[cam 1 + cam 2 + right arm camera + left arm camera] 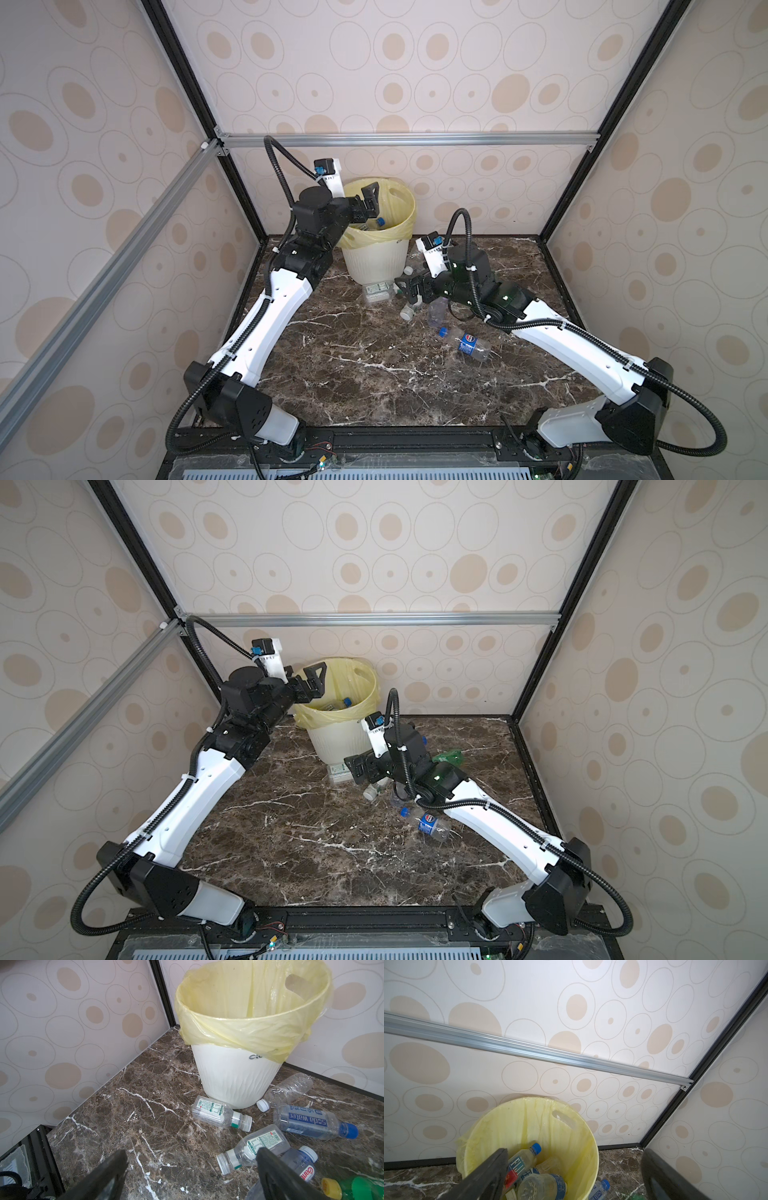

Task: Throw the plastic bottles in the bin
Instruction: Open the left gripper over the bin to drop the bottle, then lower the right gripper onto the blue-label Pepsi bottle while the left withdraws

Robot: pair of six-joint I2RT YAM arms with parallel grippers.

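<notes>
Now | left claw [575, 1152] is hanging spread, empty, over the bin [228, 1076] | right claw [192, 1152], spread too, is hovering nearer the white-capped bottle [261, 1142], lying slantwise just beside it.

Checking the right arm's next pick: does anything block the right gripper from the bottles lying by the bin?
Nothing visible does. The open right gripper faces bare marble tabletop, and the nearest white-capped clear bottle lies uncovered beside one finger.

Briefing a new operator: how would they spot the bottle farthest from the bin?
On the marble table, come forward from the yellow-lined bin, past the bottles clustered at its foot. One bottle lies alone: blue cap, blue label with a round red-and-white logo.
</notes>
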